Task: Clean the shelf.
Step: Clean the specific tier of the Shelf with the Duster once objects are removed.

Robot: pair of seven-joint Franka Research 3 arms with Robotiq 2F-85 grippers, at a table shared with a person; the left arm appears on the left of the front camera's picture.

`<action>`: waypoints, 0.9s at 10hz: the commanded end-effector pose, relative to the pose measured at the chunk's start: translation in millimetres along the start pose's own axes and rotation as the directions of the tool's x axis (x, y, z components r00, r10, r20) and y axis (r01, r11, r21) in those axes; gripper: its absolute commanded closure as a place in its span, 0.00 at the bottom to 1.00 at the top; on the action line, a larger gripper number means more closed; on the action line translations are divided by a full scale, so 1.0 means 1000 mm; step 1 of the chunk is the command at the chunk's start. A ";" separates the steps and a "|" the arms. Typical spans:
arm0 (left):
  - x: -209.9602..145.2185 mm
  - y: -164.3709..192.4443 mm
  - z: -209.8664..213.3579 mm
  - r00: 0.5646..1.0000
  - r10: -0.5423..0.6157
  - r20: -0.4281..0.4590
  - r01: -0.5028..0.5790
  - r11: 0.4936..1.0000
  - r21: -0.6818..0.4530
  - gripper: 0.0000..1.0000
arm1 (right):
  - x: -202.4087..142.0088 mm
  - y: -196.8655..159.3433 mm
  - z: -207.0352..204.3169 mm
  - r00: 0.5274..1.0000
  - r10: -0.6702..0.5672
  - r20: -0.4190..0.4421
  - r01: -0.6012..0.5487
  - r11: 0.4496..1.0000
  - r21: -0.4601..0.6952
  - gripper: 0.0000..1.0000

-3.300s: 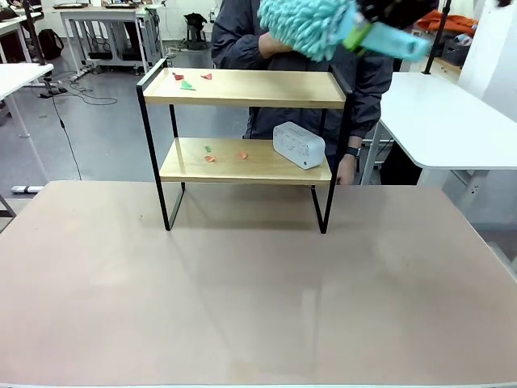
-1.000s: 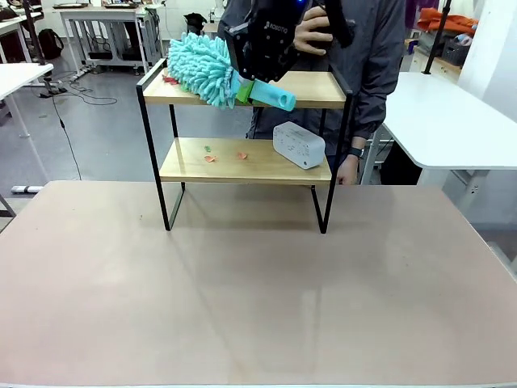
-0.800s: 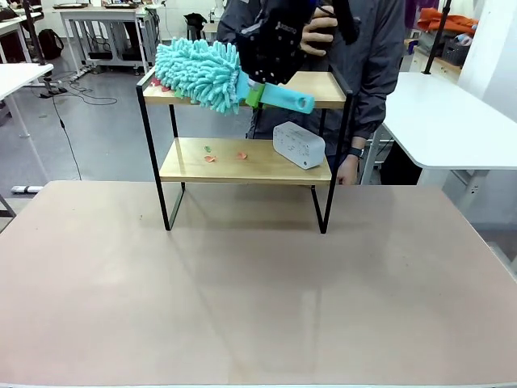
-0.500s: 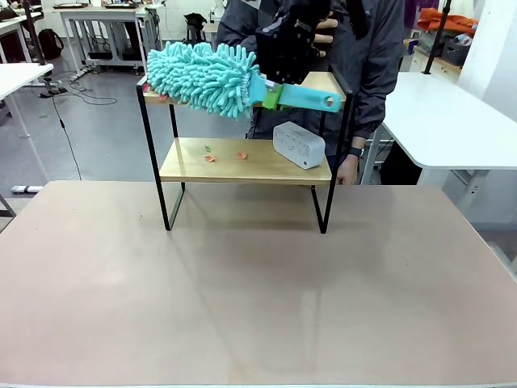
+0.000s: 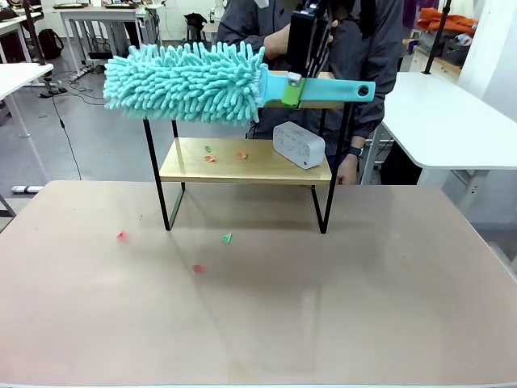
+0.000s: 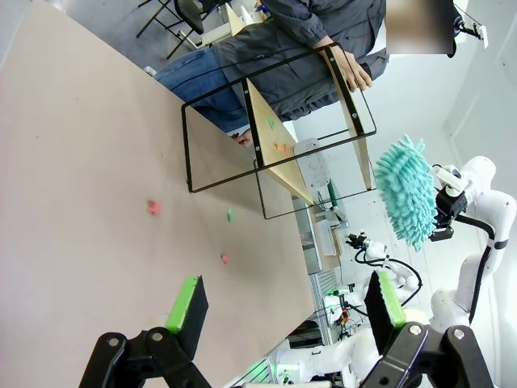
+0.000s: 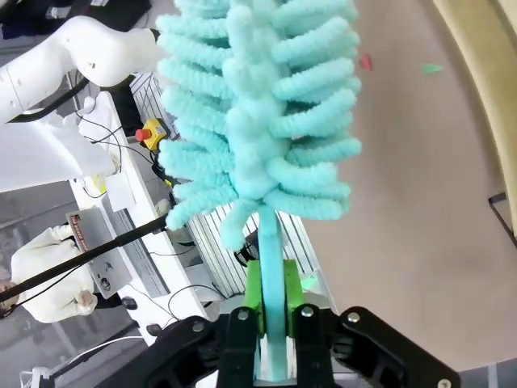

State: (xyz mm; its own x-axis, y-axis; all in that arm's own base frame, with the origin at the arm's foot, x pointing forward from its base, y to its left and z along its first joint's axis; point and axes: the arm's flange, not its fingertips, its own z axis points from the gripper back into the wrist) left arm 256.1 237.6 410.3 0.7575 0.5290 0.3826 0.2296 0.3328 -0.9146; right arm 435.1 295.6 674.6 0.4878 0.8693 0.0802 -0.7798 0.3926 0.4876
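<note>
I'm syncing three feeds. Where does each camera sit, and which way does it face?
Front view: fixed on the robot's side of the table, facing the shelf and the person beyond; the right pincer grips a duster.
Left wrist view: on the left arm, looking along the open left pincer across the table at the shelf.
Right wrist view: on the right arm, looking past its shut pincer along the duster.
Shared: the duster, all three.

Even indoor light falls on a workshop with a grey floor point(image 5: 105, 145). A pale pinkish-brown surface point(image 5: 339, 323) spans the foreground. A white table point(image 5: 444, 121) stands at right, another white table point(image 5: 16, 77) at left. Black cables point(image 5: 89, 99) trail toward a metal-legged bench point(image 5: 105, 11) at the back.
</note>
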 end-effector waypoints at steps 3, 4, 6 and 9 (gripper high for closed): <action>0.000 -0.001 -0.002 1.000 -0.024 0.015 0.024 0.999 -0.021 0.00 | -0.012 0.000 0.005 1.000 0.005 0.027 -0.006 0.999 0.037 0.88; 0.000 -0.001 -0.002 1.000 -0.024 0.015 0.024 0.999 -0.021 0.00 | -0.013 0.000 0.005 1.000 0.015 0.025 -0.016 0.999 0.042 0.88; 0.000 -0.001 -0.002 1.000 -0.024 0.015 0.024 0.999 -0.021 0.00 | -0.036 0.001 0.019 0.996 0.058 0.066 -0.064 0.993 0.094 0.88; 0.000 -0.001 -0.002 1.000 -0.024 0.015 0.024 0.999 -0.021 0.00 | -0.168 -0.004 0.078 0.900 -0.135 0.415 0.092 0.988 0.122 0.88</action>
State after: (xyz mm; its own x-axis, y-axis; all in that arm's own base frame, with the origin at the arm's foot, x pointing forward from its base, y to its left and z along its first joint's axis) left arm 255.9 237.6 410.6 0.7571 0.5290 0.3833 0.2298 0.3335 -0.9143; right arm 416.0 172.9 739.5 0.6204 0.7298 0.2873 -0.7150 0.3757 0.5896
